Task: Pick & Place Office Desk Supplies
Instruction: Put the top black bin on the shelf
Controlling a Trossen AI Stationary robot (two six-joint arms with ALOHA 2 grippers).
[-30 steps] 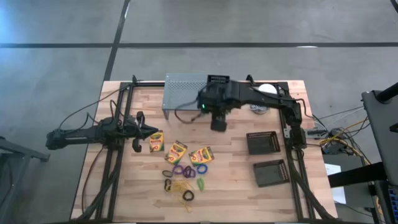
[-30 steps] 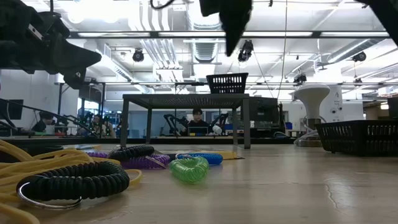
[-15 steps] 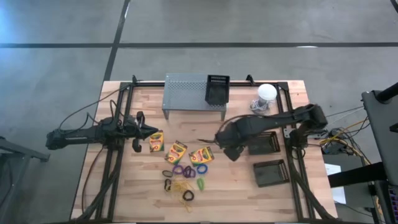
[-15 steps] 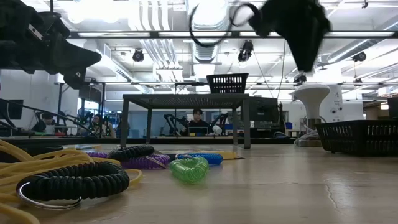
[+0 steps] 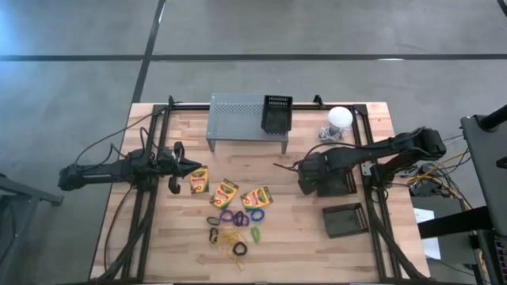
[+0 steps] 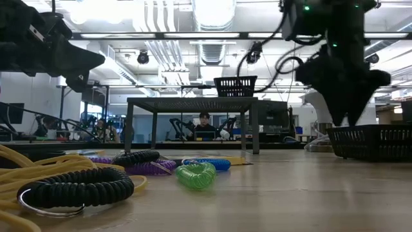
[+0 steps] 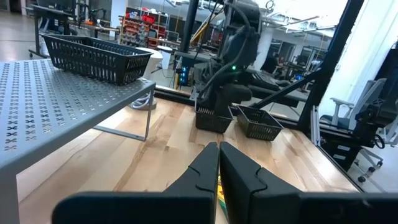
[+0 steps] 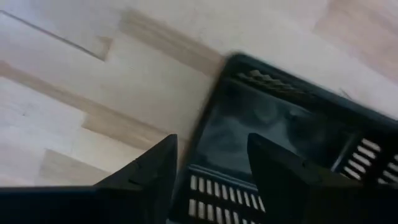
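In the high view three yellow-green crayon boxes (image 5: 198,180) (image 5: 224,192) (image 5: 256,197) lie flat on the table. Coloured loops (image 5: 234,217) and yellow bands (image 5: 230,236) lie just nearer. One black mesh basket (image 5: 276,113) stands on the grey stand (image 5: 238,119). Two more baskets (image 5: 339,184) (image 5: 346,219) sit on the table at the right. My right gripper (image 8: 211,177) is open and points down over the left rim of the farther table basket (image 8: 280,130), just above it in the low view (image 6: 349,121). My left gripper (image 5: 187,167) is shut and hovers beside the leftmost crayon box.
A white dome-shaped object (image 5: 340,119) stands at the far right, behind the baskets. Dark frame rails (image 5: 142,206) run along both table sides. Bare wood (image 5: 297,229) lies between the loops and the baskets. People sit in the room beyond the table (image 6: 205,122).
My right gripper has left the stand, where the basket now shows uncovered. It swung toward the near edge, then toward the right, and came down over the farther basket on the table. The left arm has kept still.
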